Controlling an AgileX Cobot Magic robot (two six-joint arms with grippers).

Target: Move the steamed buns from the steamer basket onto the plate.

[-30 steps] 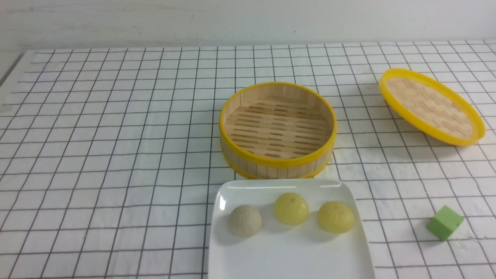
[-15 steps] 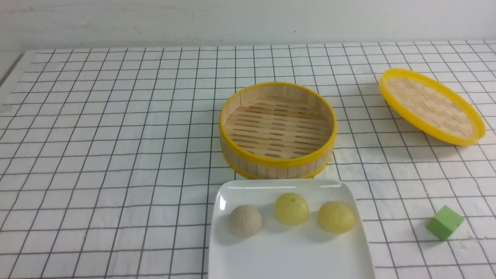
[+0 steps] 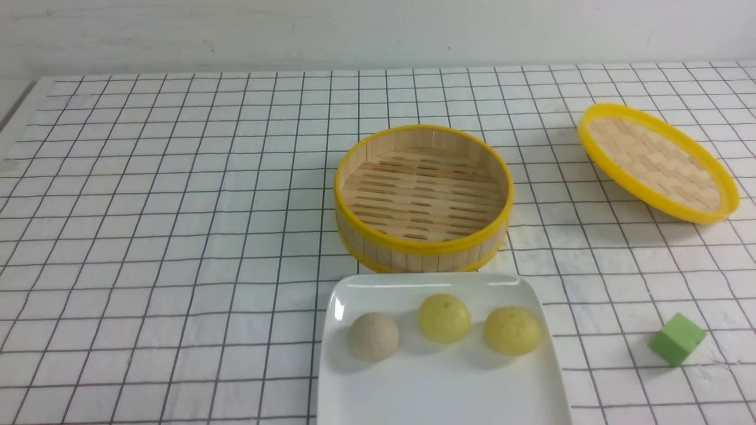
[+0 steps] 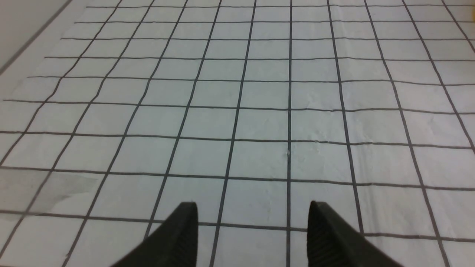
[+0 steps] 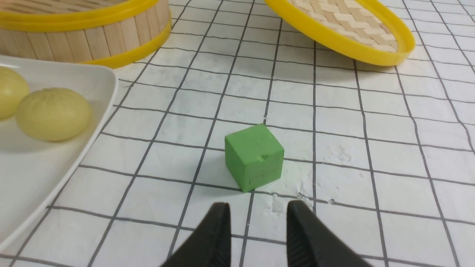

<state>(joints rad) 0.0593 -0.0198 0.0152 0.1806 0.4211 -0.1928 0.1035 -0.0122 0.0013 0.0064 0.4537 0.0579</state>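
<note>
The three small round steamed buns lie in a row on the large glossy white rounded-square plate (image 3: 449,389), at the near middle of the surface (image 3: 177,236), which is covered by a white cloth ruled with dark grid lines and faintly creased. The off-white bun (image 3: 372,336) on the left looks matt and slightly grainy. The two pale yellow buns (image 3: 444,318) (image 3: 512,330) are smoother, with faint pleats at the top. The plate's near edge is cut off by the frame.

Just beyond the plate stands the round bamboo steamer basket (image 3: 423,251), its slatted floor bare, its wall made of upright wooden strips between yellow rims. Far right, a shallow woven bamboo lid (image 3: 657,162) with a yellow rim sits tilted. Near right lies a small matt green cube (image 3: 678,339).

Neither arm shows in the front view. In its wrist view the left hand (image 4: 252,215) has its dark ribbed fingers (image 4: 178,237) wide apart over bare cloth. The right hand (image 5: 258,215) has fingers parted with nothing between them, just short of the cube; only two buns and part of the basket fit in that view
</note>
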